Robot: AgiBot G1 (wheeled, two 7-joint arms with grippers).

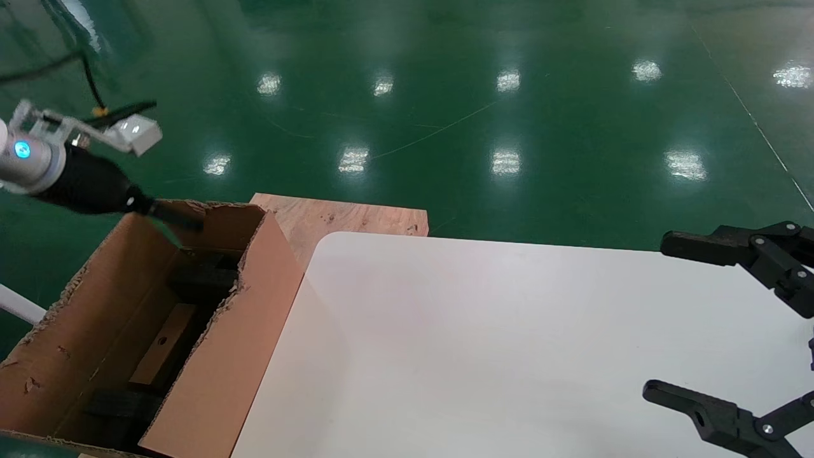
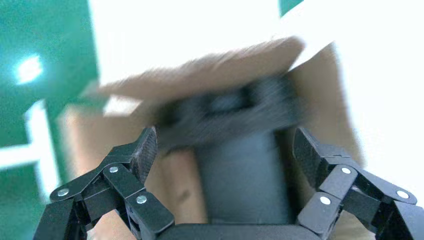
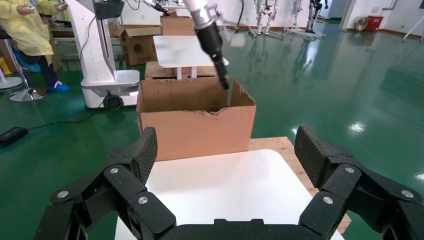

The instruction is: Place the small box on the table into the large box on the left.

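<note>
The large box (image 1: 216, 356) stands at the table's left edge, with ragged flaps and black foam (image 1: 203, 277) inside. The small box (image 1: 166, 343), flat and brown with a round hole, lies inside it between the foam pieces. My left gripper (image 1: 191, 222) reaches over the carton's far end. In the left wrist view it (image 2: 225, 145) is open and empty above the blurred foam (image 2: 240, 180) and cardboard. My right gripper (image 1: 655, 315) is open and empty over the right side of the white table (image 1: 509, 331). The right wrist view shows that gripper (image 3: 225, 150), the table (image 3: 225, 185) and the carton (image 3: 195, 125).
A light-brown plywood board (image 1: 343, 219) lies behind the table's far left corner. The glossy green floor (image 1: 445, 95) surrounds everything. The right wrist view shows a white robot base (image 3: 102, 75), another table and carton, and a person in yellow (image 3: 30, 30) beyond.
</note>
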